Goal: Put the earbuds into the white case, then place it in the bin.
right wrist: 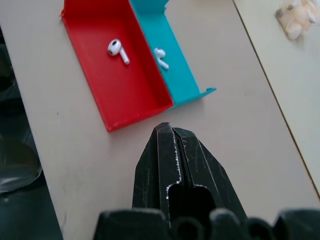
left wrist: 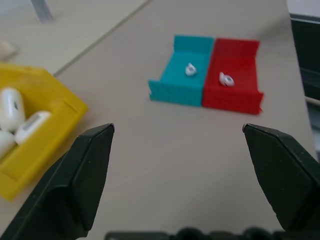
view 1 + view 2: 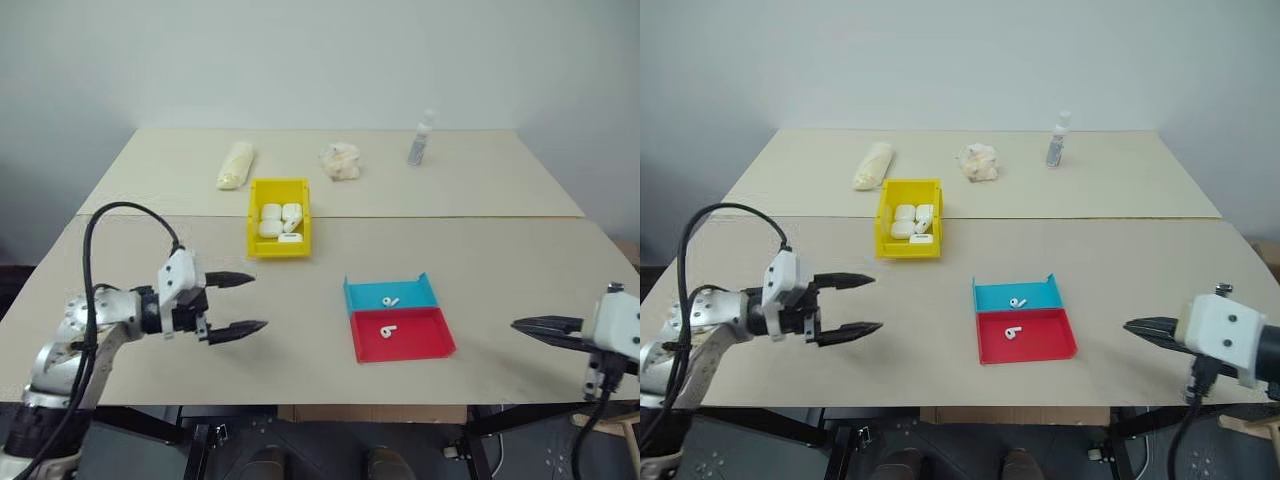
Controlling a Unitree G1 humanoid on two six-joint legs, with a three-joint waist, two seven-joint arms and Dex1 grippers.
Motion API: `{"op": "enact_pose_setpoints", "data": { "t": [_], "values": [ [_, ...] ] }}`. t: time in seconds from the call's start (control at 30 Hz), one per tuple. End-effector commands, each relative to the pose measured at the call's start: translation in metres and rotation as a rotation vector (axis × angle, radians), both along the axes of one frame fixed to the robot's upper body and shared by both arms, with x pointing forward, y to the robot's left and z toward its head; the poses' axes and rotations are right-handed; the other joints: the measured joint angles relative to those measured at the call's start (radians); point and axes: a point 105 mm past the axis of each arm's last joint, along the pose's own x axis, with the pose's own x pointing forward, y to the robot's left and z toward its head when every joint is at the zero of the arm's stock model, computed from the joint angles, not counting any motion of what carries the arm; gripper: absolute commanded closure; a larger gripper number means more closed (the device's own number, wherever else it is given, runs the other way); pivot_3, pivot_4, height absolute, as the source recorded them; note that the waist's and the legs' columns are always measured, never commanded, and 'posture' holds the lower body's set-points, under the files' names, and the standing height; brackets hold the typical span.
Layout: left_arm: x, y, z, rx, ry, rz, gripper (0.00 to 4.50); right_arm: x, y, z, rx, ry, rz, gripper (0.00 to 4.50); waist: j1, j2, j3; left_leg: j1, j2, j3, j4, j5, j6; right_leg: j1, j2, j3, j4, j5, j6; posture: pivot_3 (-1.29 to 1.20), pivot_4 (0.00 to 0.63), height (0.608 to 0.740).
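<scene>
The left gripper [image 3: 232,304] sits at the lower left of the head view with its two black fingers spread wide and nothing between them, pointing across the table toward the right of the frame. The right gripper [image 3: 540,328] is at the lower right edge, fingers pressed together and empty, pointing toward the left.

The earbuds lie just below the centre of the frame, between the two grippers: one [image 3: 390,301] in the blue tray [image 3: 420,294], the other [image 3: 386,331] in the red tray [image 3: 430,340] that touches it. The right gripper looks somewhat nearer them; each stem runs at a slant in its tray.

The bin [image 3: 257,218] stands above the left gripper, left of centre, holding several white cases [image 3: 271,219], so one would have to be lifted out first.

No brand or writing can be read anywhere.
</scene>
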Motion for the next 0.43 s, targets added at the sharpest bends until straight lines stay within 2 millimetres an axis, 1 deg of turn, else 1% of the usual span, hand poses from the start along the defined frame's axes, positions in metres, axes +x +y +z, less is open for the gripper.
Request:
{"op": "enact_pose_setpoints", "data": {
  "t": [0.03,0.13,0.27,0.43],
  "values": [
    [-0.006,0.003,0.022,-0.027,-0.087,-0.002,0.04,-0.001,-0.013,0.009,-0.048,-0.063,-0.011,4.50,0.002,0.000,0.000,0.002,0.000,0.000,0.000,0.000,0.001,0.002,0.000,0.000,-0.001,0.000,0.000,0.00,0.150,0.740],
    [-0.008,0.009,0.025,-0.029,-0.105,0.033,0.04,-0.001,-0.015,0.008,-0.042,-0.066,-0.014,4.50,0.000,0.000,0.000,0.005,0.001,-0.001,0.000,-0.002,0.003,0.006,0.000,0.000,-0.002,0.000,0.000,0.00,0.150,0.740],
    [-0.013,0.015,0.030,-0.034,-0.117,0.059,0.04,0.001,-0.012,0.005,-0.037,-0.061,0.003,4.50,-0.005,0.000,0.000,0.006,0.002,-0.001,-0.002,-0.002,0.003,0.007,0.000,0.000,-0.004,0.000,0.000,0.00,0.150,0.740],
    [-0.020,0.015,0.032,-0.013,-0.098,0.045,0.04,0.005,-0.013,0.004,-0.052,-0.055,0.008,4.50,-0.007,0.000,0.000,0.006,0.002,-0.002,-0.002,-0.002,0.003,0.007,0.000,0.000,-0.004,0.000,0.000,0.00,0.150,0.740]
  ]
}}
